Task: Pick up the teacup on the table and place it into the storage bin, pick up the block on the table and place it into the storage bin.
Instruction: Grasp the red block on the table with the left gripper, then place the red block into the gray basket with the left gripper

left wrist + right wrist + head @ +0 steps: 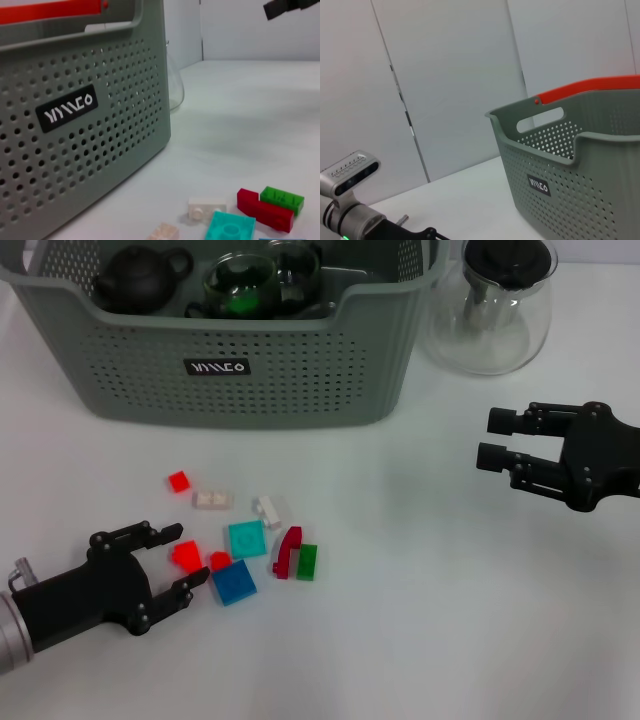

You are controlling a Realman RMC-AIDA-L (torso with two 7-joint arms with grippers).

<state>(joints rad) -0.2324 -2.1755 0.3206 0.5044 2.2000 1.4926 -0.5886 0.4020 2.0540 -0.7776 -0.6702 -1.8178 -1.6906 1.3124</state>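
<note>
Block-picking step. Left end effector [170, 560], fingers spread wide, brackets a small red block [186, 556] on the white tabletop [420, 620]; closing on it comes next. The perforated plastic storage bin [250, 360] stands beyond it. Right end effector [500, 438] hovers apart, open and empty.

The storage bin [270, 380] is matt grey-green plastic, its walls punched with small holes, and the label [217, 367] on it is flat black. Glossy plastic blocks [246, 538] lie on the smooth white tabletop [450, 620]. Clear, shiny glass forms the jug [495, 310]; both hands [160, 565] [500, 445] look matt black.
</note>
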